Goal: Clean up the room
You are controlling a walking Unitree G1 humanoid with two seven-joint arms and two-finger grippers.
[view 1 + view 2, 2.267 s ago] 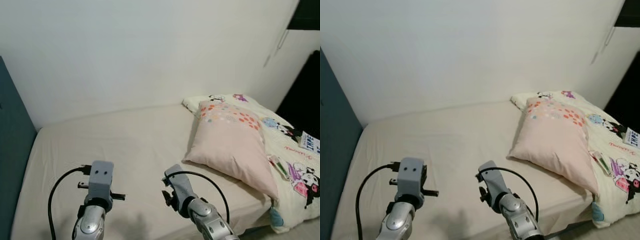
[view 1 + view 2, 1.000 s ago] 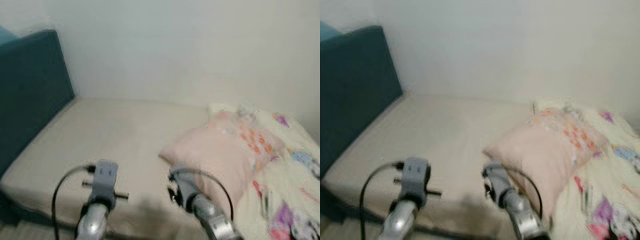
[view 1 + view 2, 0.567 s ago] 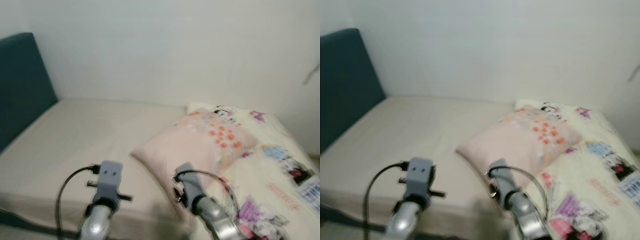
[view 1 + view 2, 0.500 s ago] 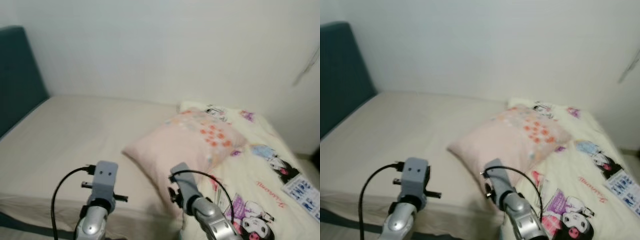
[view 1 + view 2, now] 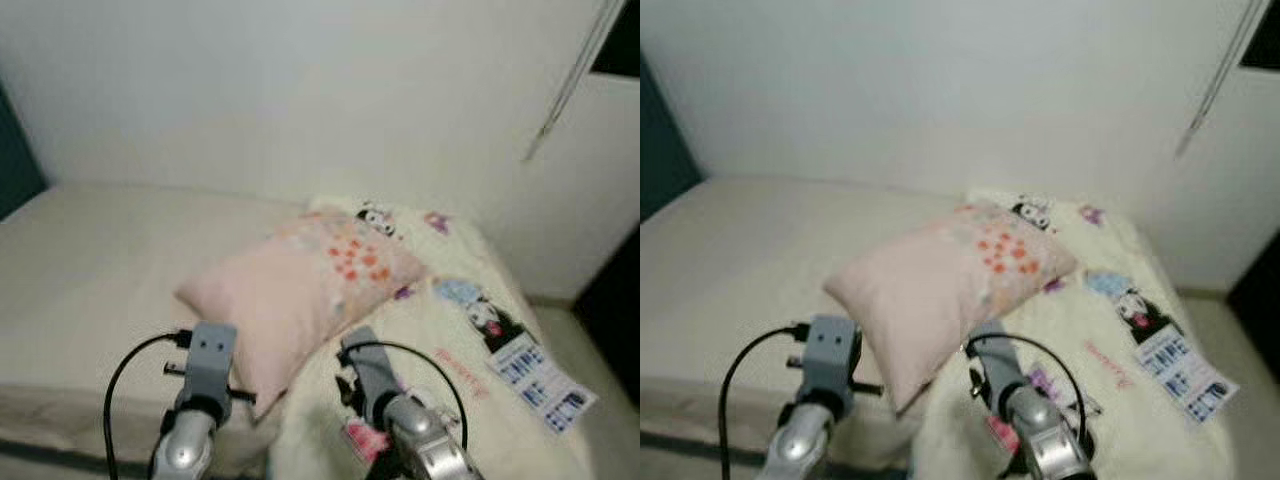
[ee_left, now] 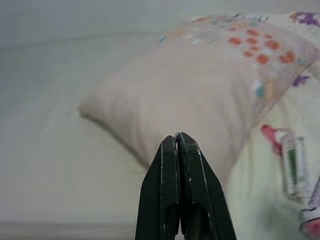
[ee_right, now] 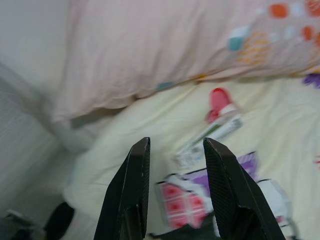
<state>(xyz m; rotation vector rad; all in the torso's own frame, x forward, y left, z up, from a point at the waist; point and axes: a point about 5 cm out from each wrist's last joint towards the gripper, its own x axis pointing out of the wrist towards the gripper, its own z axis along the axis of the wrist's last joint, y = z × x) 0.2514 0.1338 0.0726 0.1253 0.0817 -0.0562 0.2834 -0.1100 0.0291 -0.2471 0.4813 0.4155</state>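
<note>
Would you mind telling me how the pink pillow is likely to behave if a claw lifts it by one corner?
The pillow looks soft and plump, so it will probably sag and fold rather than hold its shape. It seems light for its bulk. Its smooth cover may slip from a thin pinch, and it overlaps the printed blanket, which might drag along.

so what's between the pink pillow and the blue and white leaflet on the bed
Only the cream cartoon-print blanket lies between the pink dotted pillow and the blue and white leaflet, seen in both eye views.

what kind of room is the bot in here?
Most likely a bedroom. A bed with a bare beige mattress stands against a white wall, a pink pillow with orange dots lies on it, and a cartoon-print blanket is spread beside the pillow.
</note>
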